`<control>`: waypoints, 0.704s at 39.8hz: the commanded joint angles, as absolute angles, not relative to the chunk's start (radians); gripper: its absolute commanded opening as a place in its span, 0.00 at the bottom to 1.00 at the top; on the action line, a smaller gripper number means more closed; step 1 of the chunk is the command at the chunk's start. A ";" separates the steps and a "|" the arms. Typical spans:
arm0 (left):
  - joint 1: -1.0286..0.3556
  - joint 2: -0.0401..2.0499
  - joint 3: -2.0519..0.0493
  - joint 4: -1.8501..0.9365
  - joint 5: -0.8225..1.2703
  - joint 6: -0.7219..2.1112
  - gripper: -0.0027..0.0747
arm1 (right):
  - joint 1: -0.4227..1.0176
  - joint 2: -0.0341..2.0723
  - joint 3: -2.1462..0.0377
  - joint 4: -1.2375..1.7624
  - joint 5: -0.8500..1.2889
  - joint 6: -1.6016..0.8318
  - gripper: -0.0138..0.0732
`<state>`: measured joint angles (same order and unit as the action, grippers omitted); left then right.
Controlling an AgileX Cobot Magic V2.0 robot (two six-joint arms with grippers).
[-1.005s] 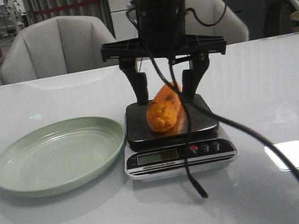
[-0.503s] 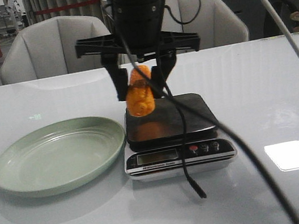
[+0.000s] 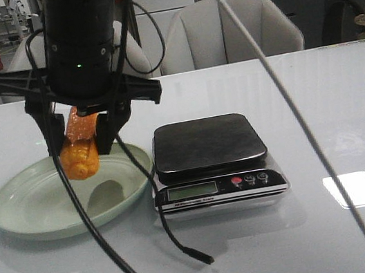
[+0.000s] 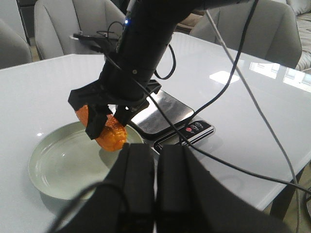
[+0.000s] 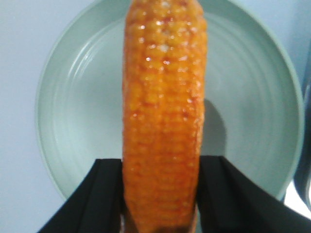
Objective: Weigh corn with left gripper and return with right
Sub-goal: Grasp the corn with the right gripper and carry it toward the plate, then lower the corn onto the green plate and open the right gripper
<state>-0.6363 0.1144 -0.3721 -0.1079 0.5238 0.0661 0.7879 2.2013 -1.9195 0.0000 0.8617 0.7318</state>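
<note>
Clamped between the two black fingers of the right gripper [image 3: 79,141], the corn [image 3: 80,152] hangs tilted in the air above the pale green plate [image 3: 32,203], its lower end pointing down toward the plate's inner surface without touching it. From the right wrist view the corn [image 5: 164,116] runs lengthwise out from between the fingers [image 5: 97,199], centred over the plate [image 5: 68,121]. The left gripper [image 4: 155,170] sits high and back from the scene, its two thick fingers pressed together with nothing between them, looking out at the other arm holding the corn [image 4: 108,132] over the plate [image 4: 63,165]. Just beside the plate stands the scale [image 3: 209,147], its black platform bare and its display and buttons facing the front. A loose black cable [image 3: 180,245] trails down onto the white table [image 3: 334,118] in front of the scale.
</note>
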 commanded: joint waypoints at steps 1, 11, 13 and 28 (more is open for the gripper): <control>-0.641 0.124 -0.399 -0.115 0.443 0.067 0.18 | 0.789 2.170 -1.952 0.018 0.806 0.720 0.51; -0.641 0.124 -0.399 -0.115 0.443 0.067 0.18 | 0.789 2.194 -1.955 0.032 0.798 0.720 0.76; -0.641 0.124 -0.399 -0.115 0.443 0.067 0.18 | 0.787 2.191 -1.963 0.032 0.809 0.720 0.78; -0.641 0.124 -0.399 -0.115 0.443 0.067 0.18 | 0.734 2.103 -2.033 0.033 1.077 0.519 0.78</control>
<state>-0.6363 0.1144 -0.3721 -0.1079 0.5238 0.0661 0.7525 2.2171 -1.9933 0.0382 1.0416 0.6214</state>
